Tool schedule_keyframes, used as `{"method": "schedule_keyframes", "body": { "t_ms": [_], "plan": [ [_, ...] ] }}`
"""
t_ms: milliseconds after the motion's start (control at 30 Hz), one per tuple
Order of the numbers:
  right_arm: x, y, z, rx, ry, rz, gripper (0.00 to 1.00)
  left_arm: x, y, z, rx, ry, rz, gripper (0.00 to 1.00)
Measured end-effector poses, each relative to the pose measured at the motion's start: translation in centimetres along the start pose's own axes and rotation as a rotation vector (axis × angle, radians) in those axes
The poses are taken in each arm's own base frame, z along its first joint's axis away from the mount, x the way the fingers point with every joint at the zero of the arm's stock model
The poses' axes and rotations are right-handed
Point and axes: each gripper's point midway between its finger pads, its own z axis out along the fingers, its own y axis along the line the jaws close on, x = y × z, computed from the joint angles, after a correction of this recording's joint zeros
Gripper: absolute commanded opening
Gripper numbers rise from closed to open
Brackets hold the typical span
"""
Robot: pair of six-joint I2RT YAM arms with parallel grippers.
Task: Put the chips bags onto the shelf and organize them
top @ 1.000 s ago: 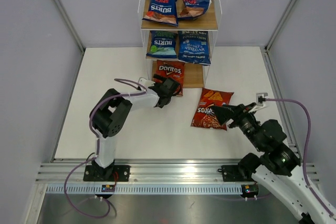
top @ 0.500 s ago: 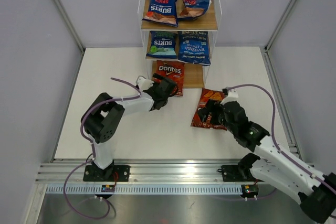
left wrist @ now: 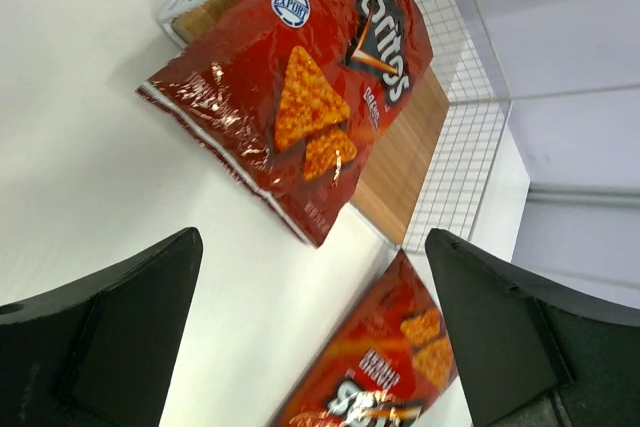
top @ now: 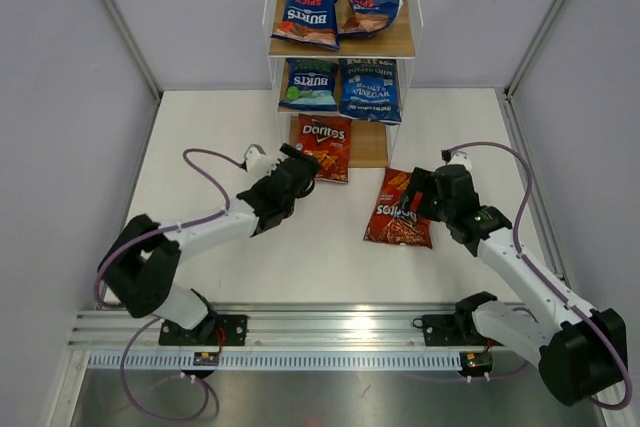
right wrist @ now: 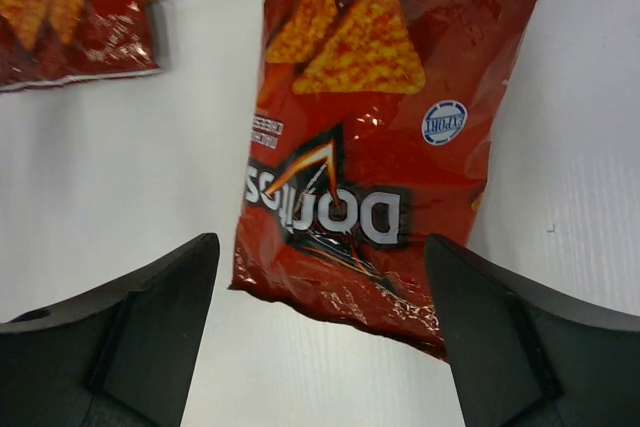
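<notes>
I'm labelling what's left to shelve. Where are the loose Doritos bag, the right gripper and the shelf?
Loose Doritos bag (right wrist: pixel 330 202), right wrist view, on its logo.
Right gripper (right wrist: pixel 318 242), right wrist view, between its fingertips.
Shelf (top: pixel 369 147), top external view, bare bottom board.

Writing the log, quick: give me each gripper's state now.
Left gripper: open, empty.
Right gripper: open, above the Doritos bag, not gripping it.

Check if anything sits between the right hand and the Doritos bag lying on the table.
Nothing visible. The right hand hangs open directly over the Doritos bag, with white table showing around it.
</notes>
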Motion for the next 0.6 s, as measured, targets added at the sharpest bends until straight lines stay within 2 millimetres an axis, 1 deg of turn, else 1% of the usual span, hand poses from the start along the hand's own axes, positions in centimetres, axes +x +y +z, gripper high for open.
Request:
{"method": "schedule_keyframes", "body": {
  "t_ms": [67, 167, 233, 333, 433, 533, 600],
  "plan": [
    [0.7, -0.6, 0.9, 0.026, 0.038, -0.010, 0.95, -0.5, 0.4, -1.4, 0.026, 0.015, 0.019, 0.99],
    [2.1, -1.5, 1.8, 0.058, 0.102, -0.038, 0.99, -0.8, 1.0, -2.9, 0.056, 0.046, 0.080, 0.99],
    [2.3, -1.7, 1.9, 0.059, 0.105, -0.045, 0.99, -0.7, 0.9, -3.9, 0.085, 0.082, 0.136, 0.99],
    [2.3, -2.1, 1.8, 0.056, 0.099, -0.046, 0.99, -0.3, 0.3, -5.1, 0.140, 0.135, 0.215, 0.99],
    [2.8, -2.0, 2.2, 0.043, 0.129, -0.048, 0.98, 0.2, 0.2, -6.0, 0.181, 0.184, 0.288, 0.99],
    [4.8, -2.5, 3.6, 0.070, 0.220, -0.055, 0.98, 1.1, 1.2, -6.5, 0.196, 0.237, 0.362, 0.99],
    [6.1, -3.4, 4.4, 0.117, 0.280, -0.051, 0.98, 1.8, 2.0, -6.8, 0.200, 0.277, 0.408, 0.99]
  ]
}}
